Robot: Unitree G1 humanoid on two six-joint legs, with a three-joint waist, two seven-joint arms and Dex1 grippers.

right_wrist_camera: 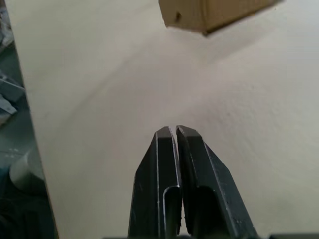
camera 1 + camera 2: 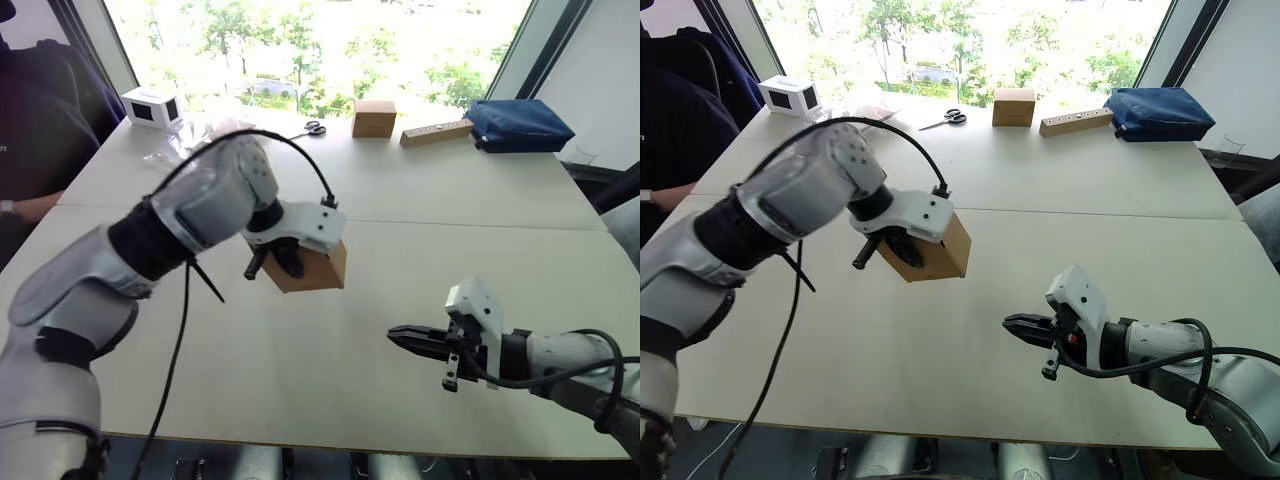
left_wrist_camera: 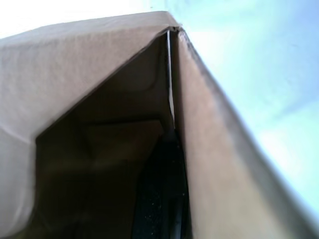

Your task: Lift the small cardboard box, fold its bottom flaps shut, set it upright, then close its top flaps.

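My left gripper [image 2: 287, 262] holds the small cardboard box [image 2: 322, 268] tilted in the air above the middle of the table [image 2: 300, 380]. It is shut on one wall of the box. The left wrist view looks into the brown inside of the box [image 3: 99, 149], with one black finger [image 3: 159, 199] against that wall. Cardboard panels frame this open end; I cannot tell whether they are the bottom flaps or the top flaps. My right gripper [image 2: 395, 335] hovers low over the table's front right, shut and holding nothing, pointing toward the box [image 1: 214, 12].
Along the far edge stand a white box with a dark face [image 2: 152, 107], clear plastic wrap [image 2: 180, 145], scissors [image 2: 313, 128], a neat brown box [image 2: 374, 117], a wooden block [image 2: 437, 132] and a blue bag [image 2: 518, 125]. A person [image 2: 40, 120] sits at the far left.
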